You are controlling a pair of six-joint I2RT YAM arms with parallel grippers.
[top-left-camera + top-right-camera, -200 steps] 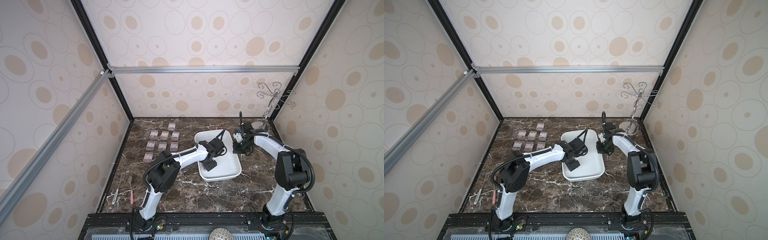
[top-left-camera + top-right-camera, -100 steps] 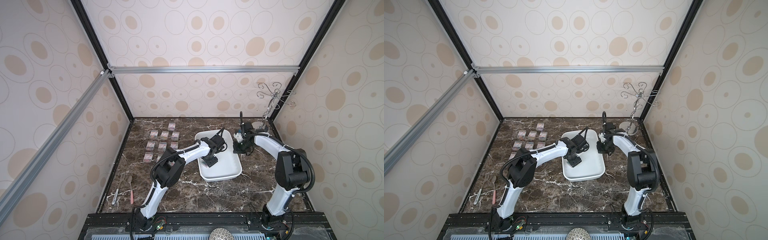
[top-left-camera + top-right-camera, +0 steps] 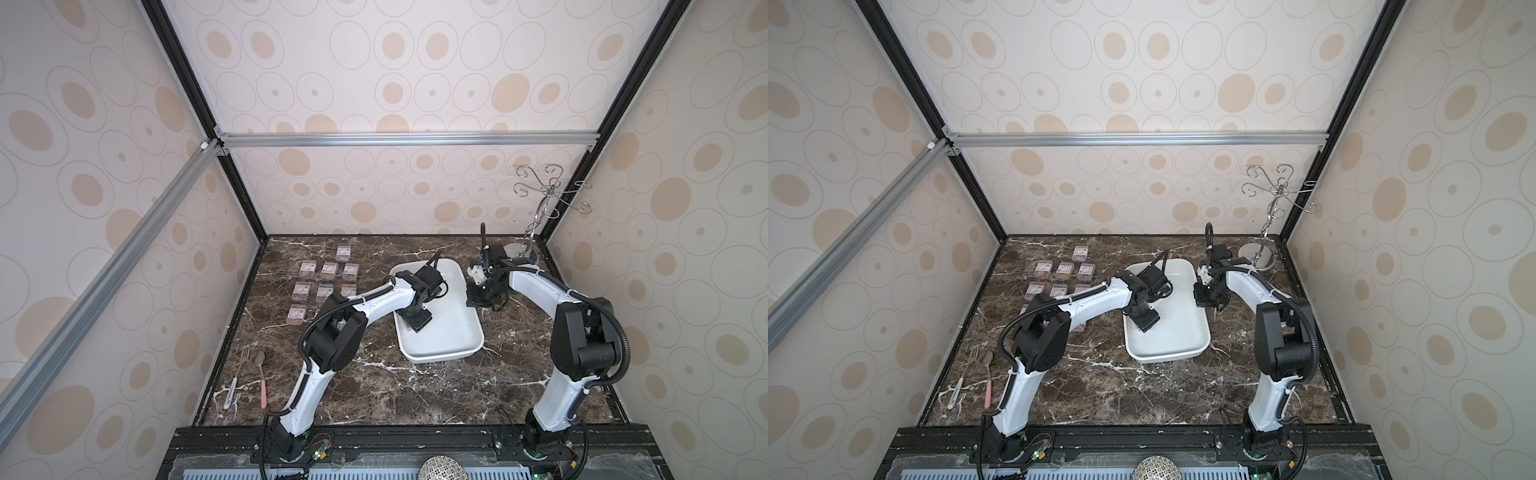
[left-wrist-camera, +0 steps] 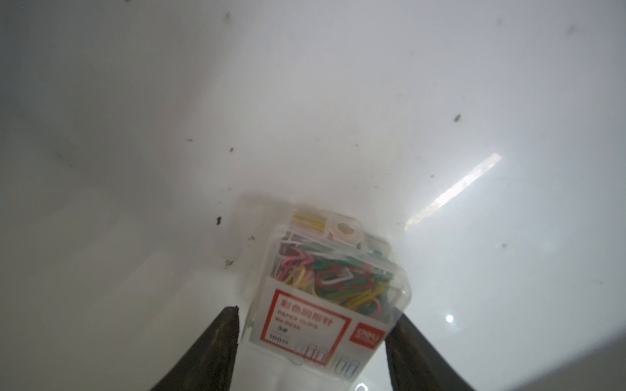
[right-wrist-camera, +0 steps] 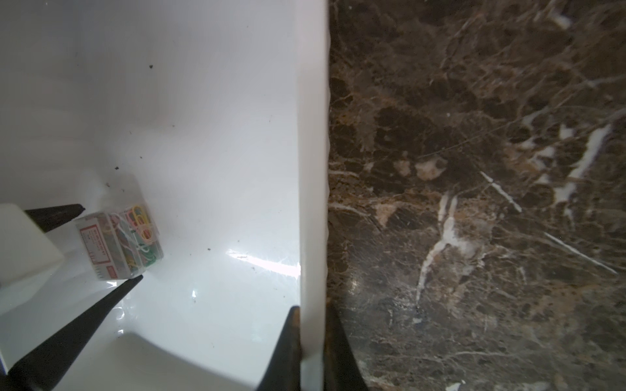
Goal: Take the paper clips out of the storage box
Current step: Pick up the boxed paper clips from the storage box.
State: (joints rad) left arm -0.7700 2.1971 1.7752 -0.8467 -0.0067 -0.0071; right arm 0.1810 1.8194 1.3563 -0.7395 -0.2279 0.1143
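The elbow of your left arm [image 3: 374,305] has moved a little forward, toward the storage box [image 3: 457,332]; the left gripper [image 4: 315,311] stays inside it. Its jaws stand half spread on both sides of one box of paper clips [image 4: 325,287] on the white floor; whether they press it, you cannot tell. The right gripper [image 5: 312,306] pinches the rim, its arm bent low. Other clip boxes [image 3: 328,270] lie on the table [image 3: 374,395].
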